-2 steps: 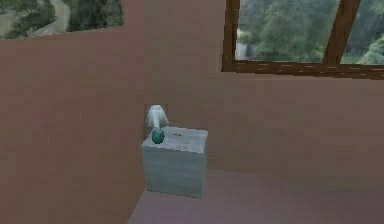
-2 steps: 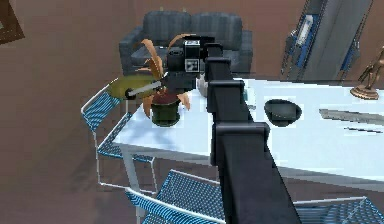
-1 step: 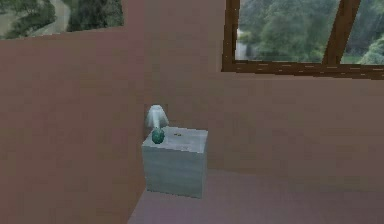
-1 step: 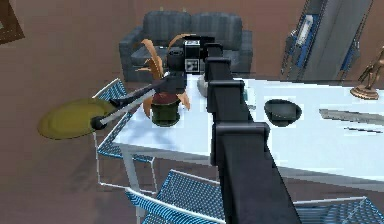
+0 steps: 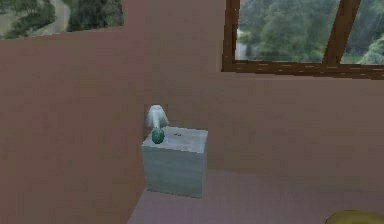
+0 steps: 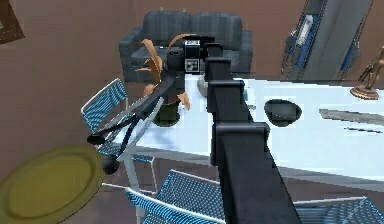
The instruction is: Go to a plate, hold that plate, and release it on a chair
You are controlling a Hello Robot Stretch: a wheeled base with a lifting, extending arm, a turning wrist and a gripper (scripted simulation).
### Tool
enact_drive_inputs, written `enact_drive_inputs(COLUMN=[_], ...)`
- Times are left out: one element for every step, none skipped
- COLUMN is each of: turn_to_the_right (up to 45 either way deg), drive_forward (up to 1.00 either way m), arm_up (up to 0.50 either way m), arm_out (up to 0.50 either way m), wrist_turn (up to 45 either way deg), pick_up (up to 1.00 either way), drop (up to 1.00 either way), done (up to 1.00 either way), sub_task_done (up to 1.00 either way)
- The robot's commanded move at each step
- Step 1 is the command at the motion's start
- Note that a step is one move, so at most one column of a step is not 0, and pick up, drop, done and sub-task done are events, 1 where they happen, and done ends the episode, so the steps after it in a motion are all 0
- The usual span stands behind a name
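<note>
Since the plate (image 6: 48, 188) runs off the bottom-left corner of the arm side view, you only get part of it. It's a flat olive-yellow disc out past the left end of the white table (image 6: 320, 135), over bare floor and not touching the table.

The gripper (image 6: 100, 150) is holding the plate. The disc hangs right at the tips of the two thin fingers (image 6: 120, 125), clear of the floor. Exactly where they meet the rim is hard to make out, tbh.

The arm (image 6: 235, 140) cuts across the table and hides a strip of the top. At the table's left end stands a blue-striped chair (image 6: 105, 100), partly behind the fingers. A second chair (image 6: 190, 200) at the table's near side is cut off by the bottom edge.

On the table, right of the arm, sits a dark bowl (image 6: 282, 108). Left of the arm there's a brownish leafy thing in a pot (image 6: 165, 110), half covered, probably a plant. A small statue (image 6: 368, 78) at the table's far right is clipped by the edge. Beyond the table is a dark sofa (image 6: 235, 35).

The forward view has a small grey cabinet (image 5: 175, 160) with a green blob (image 5: 158, 135) on top, and I can't tell what that is.
</note>
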Motion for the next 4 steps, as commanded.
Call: enact_drive_inputs(turn_to_the_right=[0.0, -45.0, -45.0, -45.0], drive_forward=[0.0, 0.0, 0.0, 0.0], arm_up=[0.0, 0.0, 0.0, 0.0], arm_out=[-0.34, 0.0, 0.0, 0.0], wrist_turn=[0.0, 0.0, 0.0, 0.0], pick_up=[0.0, 0.0, 0.0, 0.0], drop=[0.0, 0.0, 0.0, 0.0], done=[0.0, 0.0, 0.0, 0.0], sub_task_done=[0.0, 0.0, 0.0, 0.0])
